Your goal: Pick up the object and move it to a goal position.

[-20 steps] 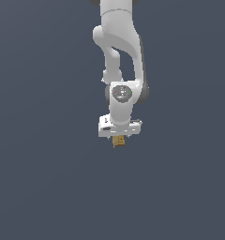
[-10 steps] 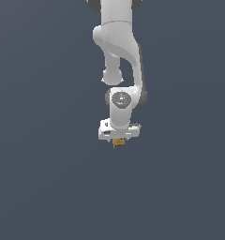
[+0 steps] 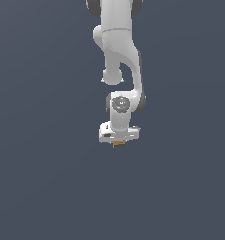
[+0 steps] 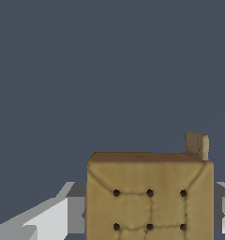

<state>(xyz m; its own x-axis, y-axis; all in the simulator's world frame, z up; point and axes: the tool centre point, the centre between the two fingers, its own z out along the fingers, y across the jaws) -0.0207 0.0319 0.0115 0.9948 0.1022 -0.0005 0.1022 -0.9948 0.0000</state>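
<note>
My jaws are open around the small golden-brown, flat, squarish block, one grey finger beside each of its side edges in the wrist view. The block's face carries a grid of small dark dots joined by faint creased lines, and a small tan nub sticks out past one corner of it. In the exterior view only a sliver of that block shows, poking out beneath my white gripper, narrower than the gripper body above it. The block still rests on the surface, not lifted. My white arm comes down from the top of the exterior view, bends at a rounded joint and ends pointing downward. All around is a plain, flat dark blue-grey backdrop; I cannot tell floor from wall.
</note>
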